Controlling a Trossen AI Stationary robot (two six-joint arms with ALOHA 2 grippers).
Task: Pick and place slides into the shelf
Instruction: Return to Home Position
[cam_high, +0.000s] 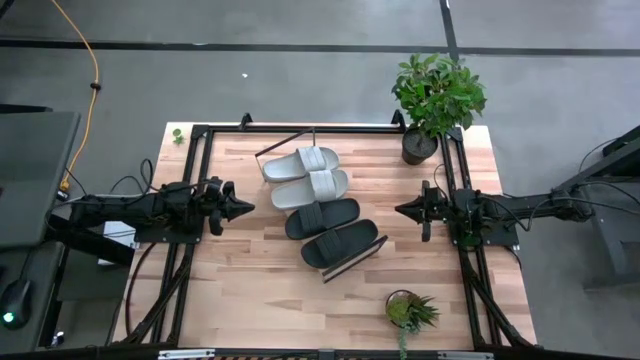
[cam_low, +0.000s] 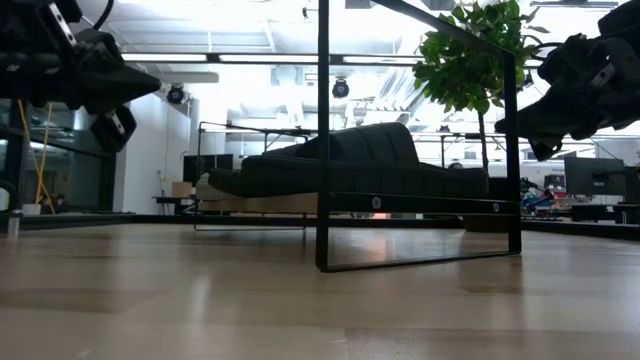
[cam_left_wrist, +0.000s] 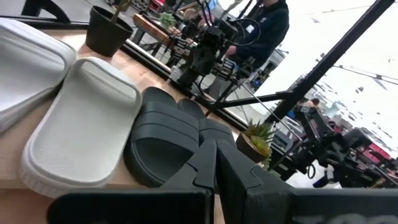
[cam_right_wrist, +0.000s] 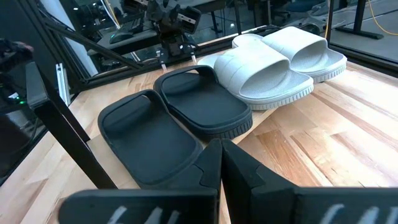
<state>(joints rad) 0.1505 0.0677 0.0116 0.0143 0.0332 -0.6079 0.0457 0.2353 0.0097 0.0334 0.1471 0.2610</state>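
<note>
High view: four slides are lying side by side in a slanted row at mid-table, the grey slides toward the large potted plant, the black slides toward the small potted plant
Shelf: its board is sitting under the row and the slides are covering nearly all of it; only the thin black rods at both short ends are showing clearly, and its wood is blending into the tabletop
Left gripper: it is hovering off the row's left side, well apart from the slides, its fingers pressing together with nothing between them
Right gripper: it is hanging off the row's right side, facing the left one across the slides, its fingers meeting too and carrying nothing
Low view: the near rod frame is standing in front of the row; the black slides are reading as one dark mass, the grey ones are lying out of sight behind it, and both arms are being cut off by the upper corners
Left wrist view: one grey slide is being cropped at the edge, and the farther black slide is mostly hiding behind the nearer one
Right wrist view: a dark rod is standing to the left of the nearest black slide
Background: a person in a dark top is standing beyond the table, the upper body running out of the picture
</note>
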